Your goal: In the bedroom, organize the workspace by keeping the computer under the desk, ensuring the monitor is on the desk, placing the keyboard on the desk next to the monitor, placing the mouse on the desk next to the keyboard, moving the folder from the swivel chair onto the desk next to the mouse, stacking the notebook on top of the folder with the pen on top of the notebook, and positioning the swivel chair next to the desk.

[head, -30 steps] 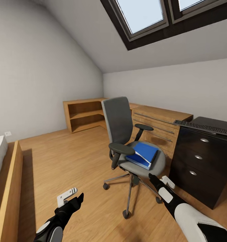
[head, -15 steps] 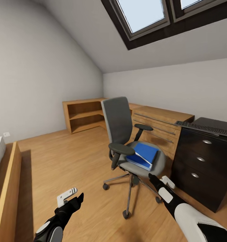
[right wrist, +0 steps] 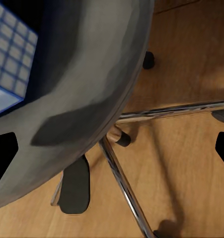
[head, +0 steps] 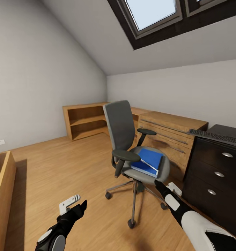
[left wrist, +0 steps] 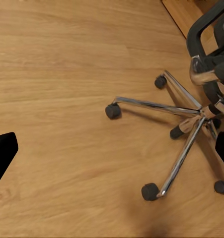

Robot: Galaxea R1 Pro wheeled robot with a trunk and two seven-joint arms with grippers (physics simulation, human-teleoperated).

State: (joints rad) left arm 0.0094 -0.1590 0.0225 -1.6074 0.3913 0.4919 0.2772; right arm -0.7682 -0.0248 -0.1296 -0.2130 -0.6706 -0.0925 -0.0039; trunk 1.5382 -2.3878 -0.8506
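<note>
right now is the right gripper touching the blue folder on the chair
Apart. In the head view the right gripper hangs above the seat's front edge, while the blue folder lies farther back on the seat.

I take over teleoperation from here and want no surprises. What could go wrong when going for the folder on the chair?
1. The grey swivel chair stands on casters on smooth wood floor; a nudge from the right end effector, close above the seat edge, might roll or spin it.
2. The blue folder lies near the seat's front edge, so a push could slide it off.
3. The black armrest beside the folder may block a reach by the left end effector.
</note>
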